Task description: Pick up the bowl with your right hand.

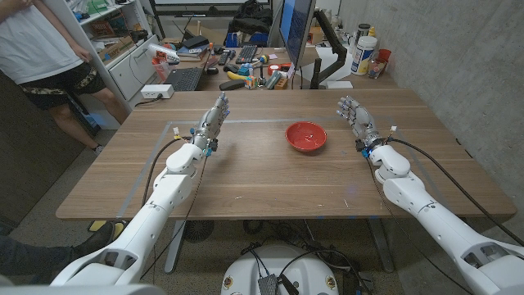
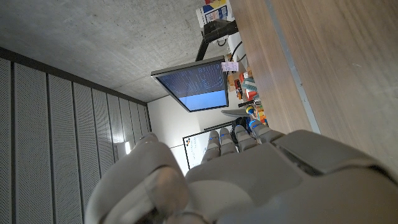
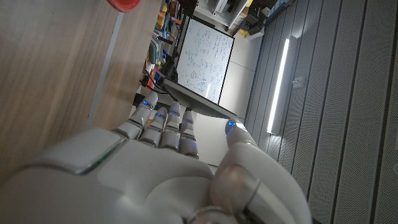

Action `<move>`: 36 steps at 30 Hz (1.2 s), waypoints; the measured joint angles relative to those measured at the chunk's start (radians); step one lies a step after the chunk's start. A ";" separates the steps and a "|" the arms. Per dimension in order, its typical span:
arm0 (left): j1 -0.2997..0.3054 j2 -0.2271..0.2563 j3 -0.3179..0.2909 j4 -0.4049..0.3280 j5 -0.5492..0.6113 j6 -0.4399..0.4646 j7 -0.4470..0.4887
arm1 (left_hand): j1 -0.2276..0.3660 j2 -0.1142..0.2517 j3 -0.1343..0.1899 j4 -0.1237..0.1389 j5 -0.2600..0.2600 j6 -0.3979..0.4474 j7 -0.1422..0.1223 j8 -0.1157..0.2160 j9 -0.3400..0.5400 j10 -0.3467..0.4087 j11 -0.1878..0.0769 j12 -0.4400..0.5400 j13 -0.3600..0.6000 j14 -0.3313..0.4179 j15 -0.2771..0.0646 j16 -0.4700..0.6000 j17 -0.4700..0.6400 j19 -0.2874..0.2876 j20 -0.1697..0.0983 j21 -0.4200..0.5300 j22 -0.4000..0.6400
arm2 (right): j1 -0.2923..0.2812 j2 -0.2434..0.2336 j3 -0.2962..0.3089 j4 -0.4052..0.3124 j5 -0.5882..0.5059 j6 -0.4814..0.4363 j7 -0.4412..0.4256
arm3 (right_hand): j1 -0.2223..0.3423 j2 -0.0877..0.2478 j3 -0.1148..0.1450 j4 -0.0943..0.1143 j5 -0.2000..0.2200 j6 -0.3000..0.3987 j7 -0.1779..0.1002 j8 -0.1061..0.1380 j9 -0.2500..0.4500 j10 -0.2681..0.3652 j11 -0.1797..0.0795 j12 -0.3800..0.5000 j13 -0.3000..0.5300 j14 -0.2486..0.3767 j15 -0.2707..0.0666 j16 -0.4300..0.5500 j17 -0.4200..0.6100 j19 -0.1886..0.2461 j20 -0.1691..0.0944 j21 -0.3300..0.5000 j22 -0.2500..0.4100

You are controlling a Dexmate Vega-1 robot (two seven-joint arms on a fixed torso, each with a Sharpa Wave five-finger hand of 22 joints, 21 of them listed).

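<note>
Nothing of the pick-up is done as far as the views show: nearest the robot, the pale grey right hand [image 1: 358, 118] stands apart from the bowl with its fingers extended and spread, holding nothing, and the matching left hand [image 1: 213, 121] waits likewise at the other side of the brown wooden table [image 1: 246, 184], fingers apart and empty. Between the two hands, nearer the right one, the single shallow round red bowl [image 1: 305, 136] sits upright on the table, untouched; its edge also shows in the right wrist view [image 3: 123, 4]. Count: one bowl, two hands, one table; reach, grasp and lift all remain.
</note>
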 measured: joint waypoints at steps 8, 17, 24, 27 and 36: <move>0.008 -0.002 -0.009 -0.009 0.009 0.007 -0.006 | 0.005 0.005 0.000 0.000 0.000 0.000 0.000 0.000 0.000 -0.005 -0.005 0.000 0.000 0.000 0.000 0.000 0.000 0.000 0.000 0.000 0.000 | -0.013 -0.005 -0.002 -0.017 -0.012 0.022 -0.001 | 0.000 0.000 0.001 -0.001 0.000 0.000 0.000 0.000 0.000 0.000 0.000 0.000 0.000 0.000 0.000 0.000 0.000 0.009 -0.002 0.000 0.000; 0.021 -0.002 -0.015 -0.025 0.013 0.010 -0.008 | 0.010 0.010 0.003 -0.003 0.000 0.000 0.000 0.000 0.000 -0.005 -0.005 0.000 0.000 -0.005 -0.005 0.000 0.000 0.000 0.000 0.000 0.000 | -0.019 -0.004 -0.005 -0.016 -0.021 0.065 0.009 | 0.000 0.000 -0.003 -0.005 0.000 0.005 -0.006 0.000 0.000 0.008 -0.008 0.000 0.000 0.011 -0.011 0.000 0.000 0.018 0.000 -0.011 0.000; 0.032 0.003 -0.018 -0.041 0.015 0.016 -0.006 | 0.013 0.013 0.004 -0.004 0.000 0.000 0.000 0.000 0.000 -0.005 -0.005 0.000 0.000 -0.005 -0.005 0.000 0.000 0.000 0.000 0.000 0.000 | -0.015 0.010 -0.009 0.016 -0.022 0.110 0.037 | 0.004 -0.004 -0.007 -0.009 0.000 0.013 -0.013 0.000 0.000 0.015 -0.015 0.000 0.000 0.018 -0.018 0.000 0.000 0.029 0.000 -0.014 0.000; 0.040 0.008 -0.020 -0.052 0.016 0.018 -0.003 | 0.013 0.013 0.004 -0.004 0.000 0.000 0.000 0.000 0.000 -0.005 -0.005 0.000 0.000 -0.005 -0.005 0.000 0.000 0.000 0.000 0.000 0.000 | -0.014 0.014 -0.010 0.026 -0.025 0.139 0.052 | 0.006 -0.006 -0.007 -0.009 0.004 0.018 -0.018 0.000 0.000 0.020 -0.020 0.000 0.000 0.023 -0.023 0.000 0.000 0.035 0.000 -0.014 0.000; 0.052 0.015 -0.022 -0.074 0.017 0.025 0.006 | 0.018 0.018 0.005 -0.012 0.000 0.000 0.000 0.000 0.000 -0.005 -0.005 0.000 0.000 -0.005 -0.005 0.000 0.000 0.000 0.000 0.000 0.000 | -0.009 0.017 -0.011 0.048 -0.029 0.182 0.074 | 0.006 -0.006 -0.007 -0.009 0.004 0.018 -0.018 0.000 0.000 0.025 -0.025 0.000 0.000 0.029 -0.029 0.000 0.000 0.039 -0.004 -0.018 0.000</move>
